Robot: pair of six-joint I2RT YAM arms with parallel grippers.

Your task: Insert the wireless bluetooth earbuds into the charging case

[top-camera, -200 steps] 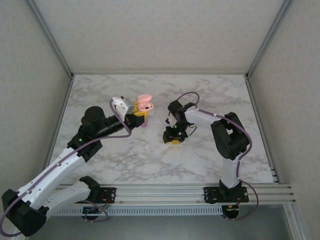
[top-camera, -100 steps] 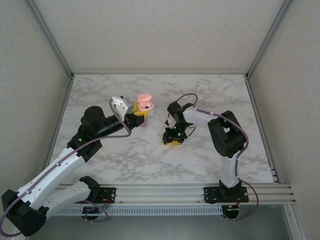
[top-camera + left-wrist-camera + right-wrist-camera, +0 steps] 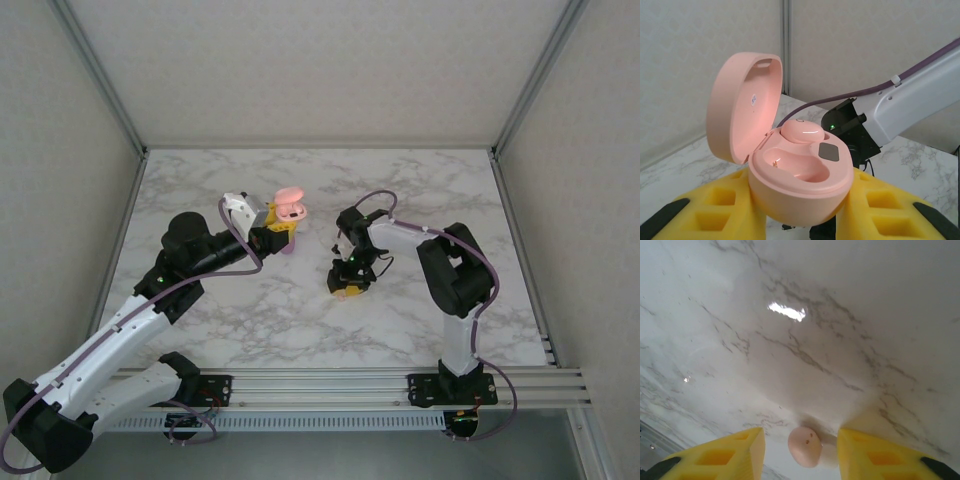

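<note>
Earbud (image 3: 805, 446) on surface (image 3: 790, 340), charging case (image 3: 795, 185) aloft.
Left hand (image 3: 800, 205) clamps the open pink case; right hand (image 3: 800, 444), part-open, straddles the peach-pink earbud.

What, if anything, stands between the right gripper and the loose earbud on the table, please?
Nothing visible does: the earbud lies on the table directly between the open fingers of the right gripper, with bare marble on either side.

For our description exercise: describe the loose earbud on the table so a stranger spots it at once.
On the marble table, find the right end effector. Between its yellow fingers lies the loose earbud, a tiny peach-pink bean; its twin sits in the open charging case held by the left end effector.
</note>
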